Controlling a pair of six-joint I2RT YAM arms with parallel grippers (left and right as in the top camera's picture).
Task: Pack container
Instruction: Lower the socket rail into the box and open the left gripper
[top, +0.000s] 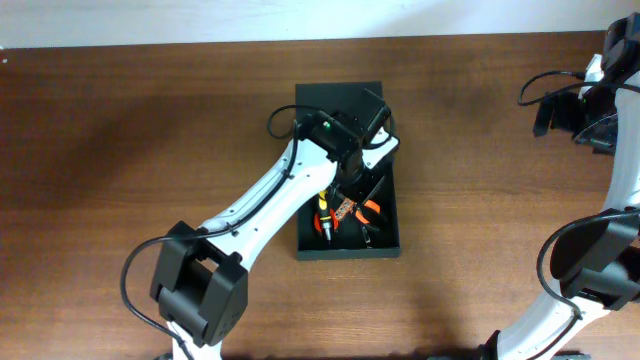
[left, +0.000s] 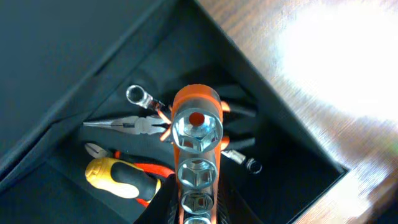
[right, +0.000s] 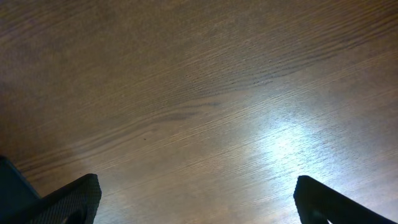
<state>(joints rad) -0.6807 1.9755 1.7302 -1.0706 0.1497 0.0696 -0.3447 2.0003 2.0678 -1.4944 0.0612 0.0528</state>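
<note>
Where the left claw sits: above the box, pinching an orange socket rail
Right claw: wide open over the desk

Overhead, left wrist: both above container

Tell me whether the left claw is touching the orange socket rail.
Touching. The left wrist view shows the left claw clamped against both sides of the socket rail, with no gap.
</note>
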